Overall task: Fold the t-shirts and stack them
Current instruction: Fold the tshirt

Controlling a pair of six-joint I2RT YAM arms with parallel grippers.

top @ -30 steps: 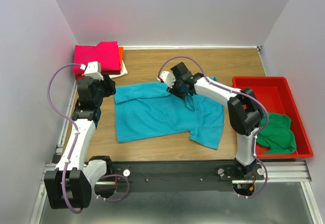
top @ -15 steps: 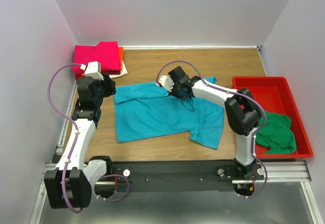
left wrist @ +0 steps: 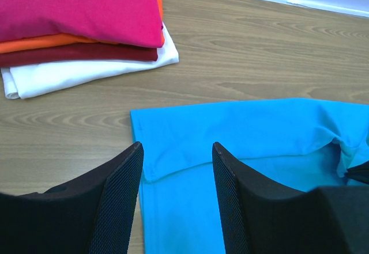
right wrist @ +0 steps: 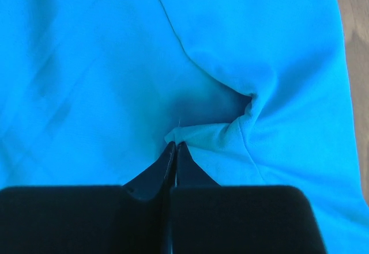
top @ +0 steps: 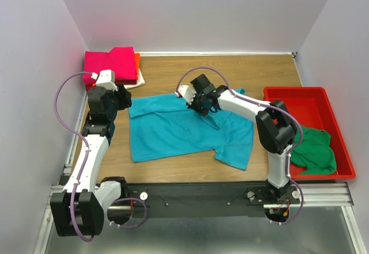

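Note:
A teal t-shirt (top: 179, 130) lies spread on the wooden table, partly creased, and fills the right wrist view (right wrist: 86, 64). My right gripper (top: 202, 105) is shut on a pinched fold of its cloth (right wrist: 199, 136) near the upper middle. My left gripper (top: 124, 97) is open and empty, hovering at the shirt's upper-left corner (left wrist: 173, 144). A folded stack with a magenta shirt (top: 112, 63) on top sits at the back left; orange (left wrist: 34, 42), dark red and cream (left wrist: 86, 72) layers show under it. A green shirt (top: 314, 149) lies in the red tray (top: 323, 95).
The red tray stands at the right edge of the table. White walls enclose the left, back and right sides. Bare wood (top: 253, 69) shows behind the teal shirt.
My right gripper moved a little left and down onto the teal shirt and now pinches its cloth. The left arm has not moved.

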